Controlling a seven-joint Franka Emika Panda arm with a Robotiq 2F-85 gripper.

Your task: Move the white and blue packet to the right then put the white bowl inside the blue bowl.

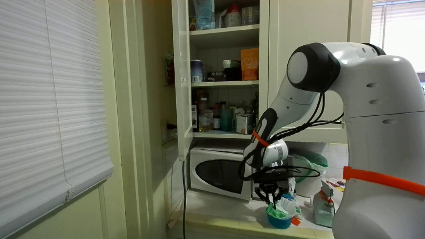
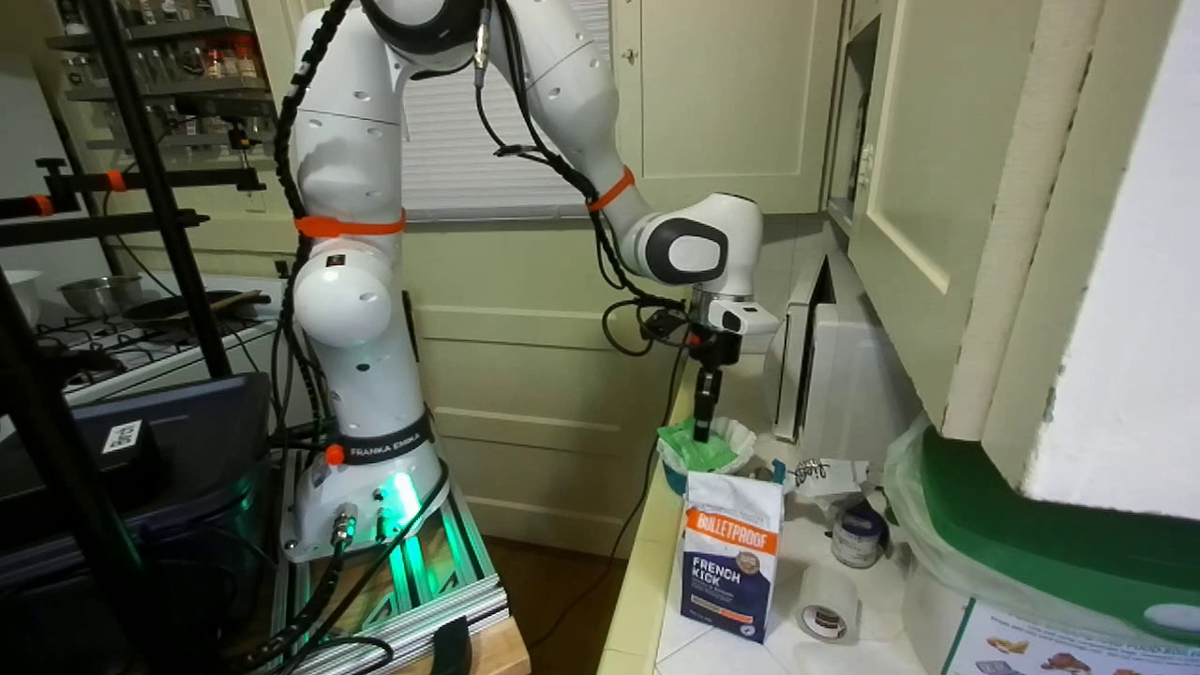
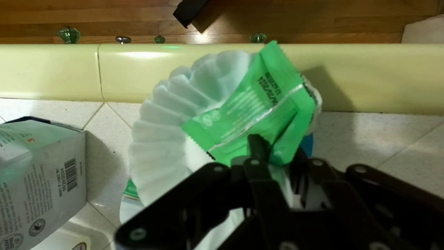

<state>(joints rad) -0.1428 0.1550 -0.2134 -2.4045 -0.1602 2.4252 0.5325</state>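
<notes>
The blue bowl [image 1: 280, 223] stands near the counter's front edge; in the wrist view only a sliver [image 3: 307, 144] shows. The white bowl [image 3: 156, 146], pale and fluted, lies over it, also in an exterior view [image 2: 739, 441]. A green packet [image 3: 256, 107] lies in the white bowl. My gripper [image 3: 277, 149] points down at the bowl's rim, fingers close together, with pale material and a packet corner between them. It appears shut on the white bowl's wall; the fingertips are partly hidden. The white and blue packet [image 2: 731, 562] stands upright beside the bowls, also in an exterior view [image 1: 323, 207].
A microwave [image 1: 219, 172] stands at the back of the counter. An open cabinet door [image 1: 181, 79] hangs above it. A tape roll [image 2: 827, 605], a jar [image 2: 856, 536], a crumpled bag [image 2: 825, 476] and a green-lidded bin [image 2: 1012, 534] stand around the packet.
</notes>
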